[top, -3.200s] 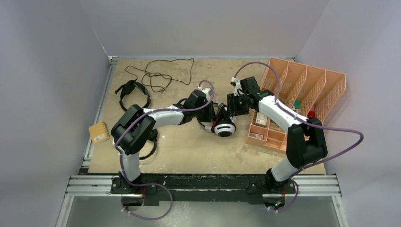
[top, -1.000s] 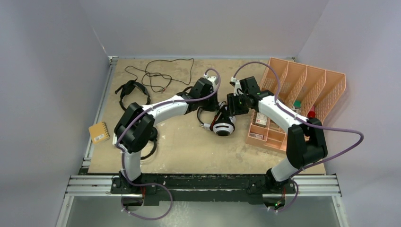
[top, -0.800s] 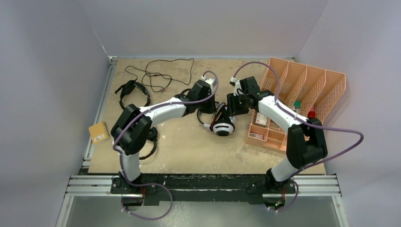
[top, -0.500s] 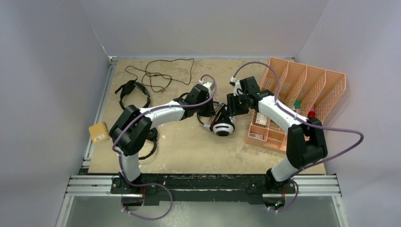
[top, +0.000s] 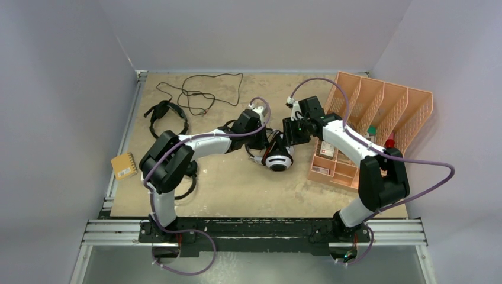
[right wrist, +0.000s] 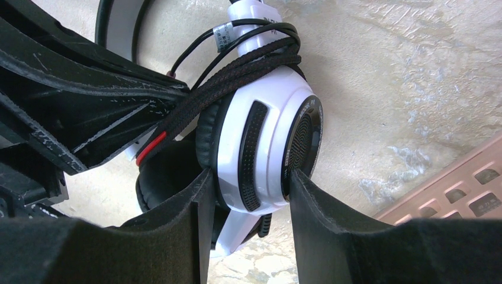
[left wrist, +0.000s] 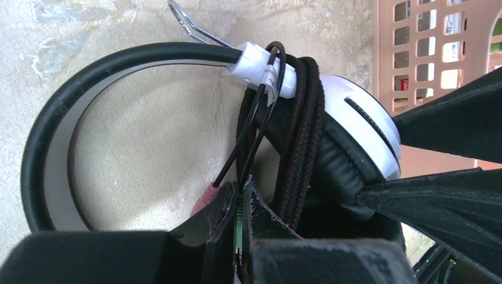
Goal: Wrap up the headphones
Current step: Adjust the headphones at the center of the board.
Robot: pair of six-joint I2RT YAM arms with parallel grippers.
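White headphones (top: pixel 278 158): in the middle of the surface (top: pixel 237 183), just beside the orange rack (top: pixel 379 112).
Right jaws: closed on the white ear cup (right wrist: pixel 266 118), one on each side.
Left jaws: pressed together, pinching the thin wire (left wrist: pixel 260 121) right by a pink plug (left wrist: pixel 204 201).
Done so far: the thick cord (left wrist: pixel 302 130) goes round the cup many times, so this pair looks almost wrapped.
Left for this pair: I think only the last bit of wire needs tucking in.
Small black headphones (top: pixel 166 113): far left, with a loose cable (top: pixel 201 93) spread out — not wrapped.
Big black headphones (top: pixel 190 171): mostly hidden under the left arm — I cannot tell about them.
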